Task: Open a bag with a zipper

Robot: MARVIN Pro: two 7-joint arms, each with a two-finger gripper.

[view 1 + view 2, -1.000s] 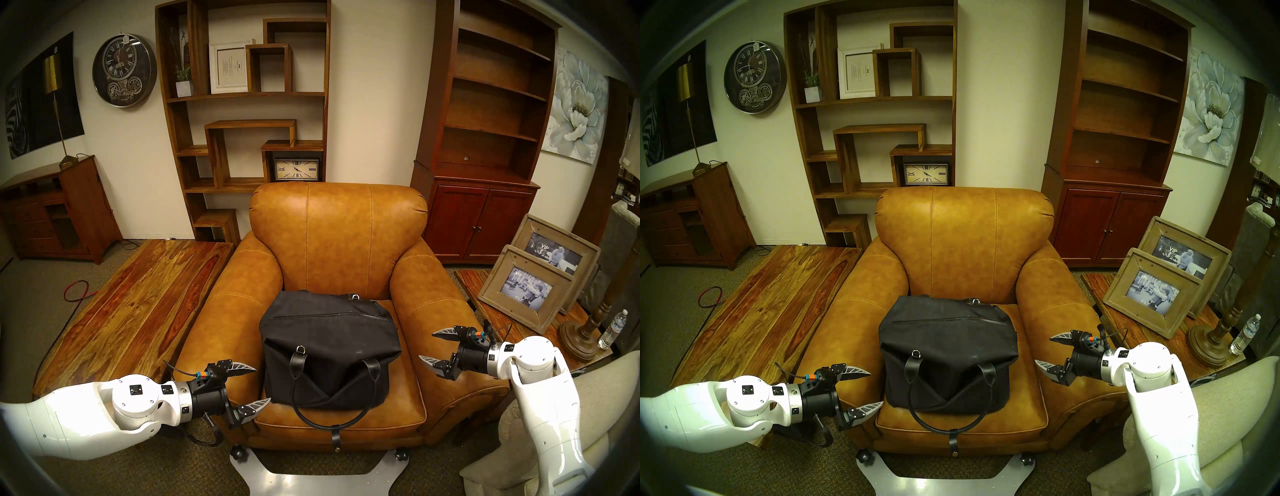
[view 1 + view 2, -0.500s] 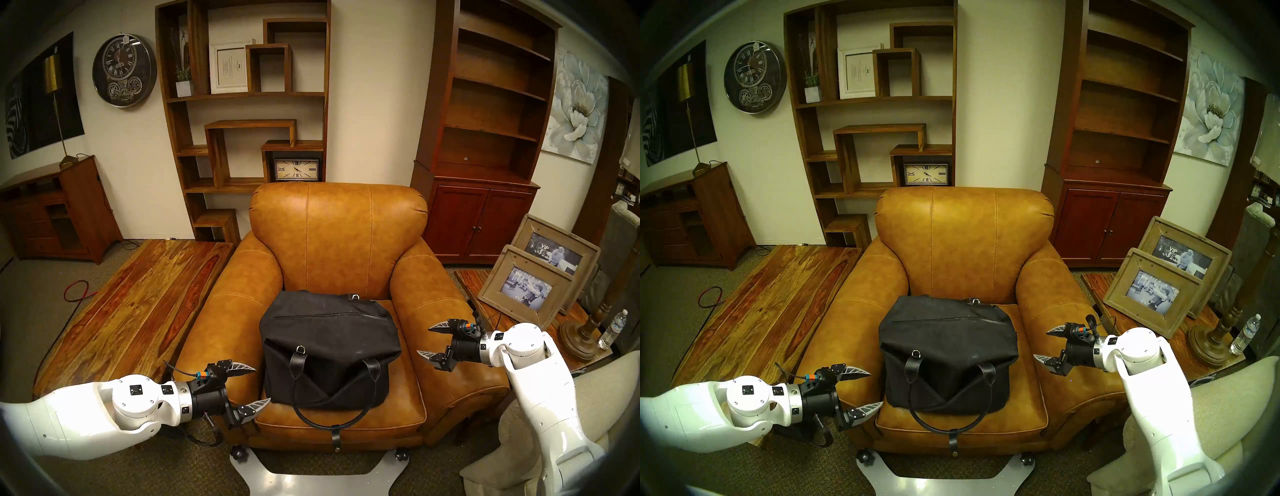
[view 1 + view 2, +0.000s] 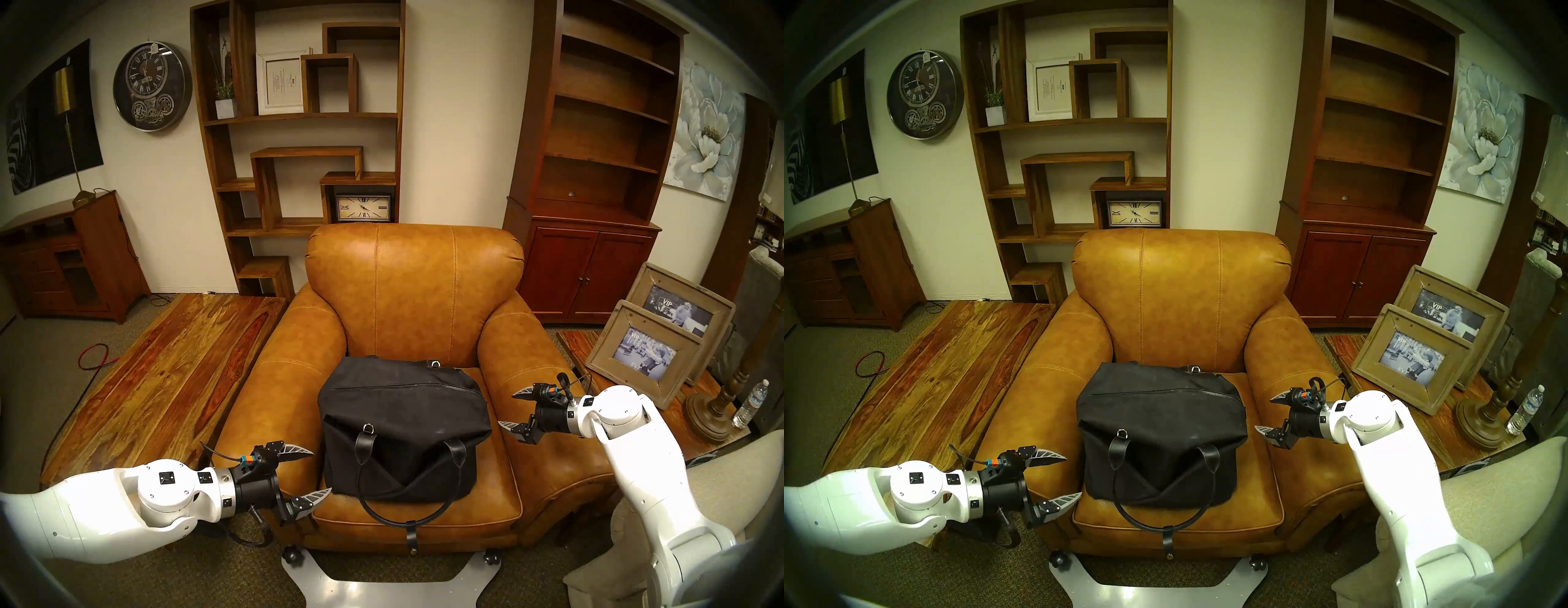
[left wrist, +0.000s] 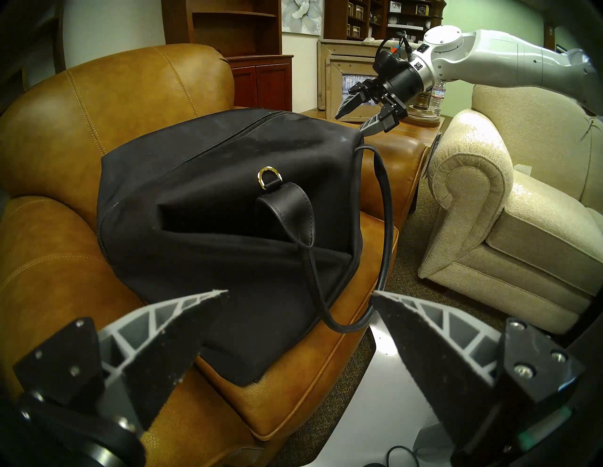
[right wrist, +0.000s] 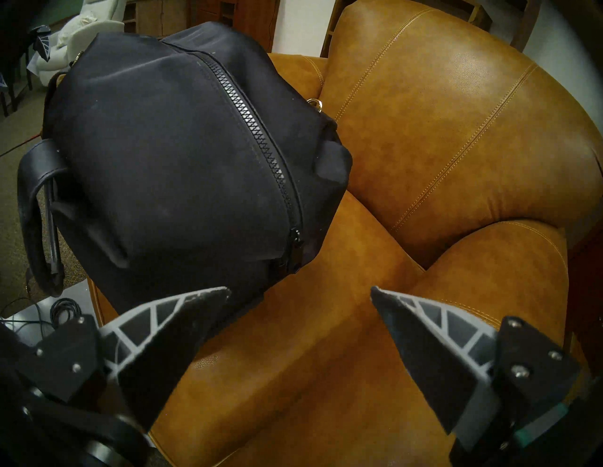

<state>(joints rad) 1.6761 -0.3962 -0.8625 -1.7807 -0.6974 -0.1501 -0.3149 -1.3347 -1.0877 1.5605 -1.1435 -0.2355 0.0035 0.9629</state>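
My right end effector (image 3: 507,407) has come in over the armchair's (image 3: 413,271) right armrest toward the bag's right end; a moment ago it sat further out, nearer the front of that armrest. Its fingers are spread wide and hold nothing. My left end effector (image 3: 316,472) has not shifted: it hovers just beside the bag's front left corner, above the left armrest's inner edge, fingers equally wide and empty.

The bag (image 3: 403,429) sits in the middle of the seat cushion, its back against the chair's backrest, one leather handle (image 3: 405,496) drooping over the cushion's front edge. The zipper (image 3: 407,385) runs across the top panel from left to right and looks fully closed. In my right wrist view its teeth (image 5: 257,140) are sharp, and the line ends at a dark slider with its pull (image 5: 295,251) hanging down the bag's right end, close to the seat's right side. That pull lies just ahead of my right fingertips (image 5: 208,300), not yet between them.

So nothing is opened yet, but I judge the approach is nearly lined up: the right side is closing on the pull, and the left is placed to pin the soft canvas. The risk I see is the fabric bunching and dragging along if the bag is not braced before the pull is drawn
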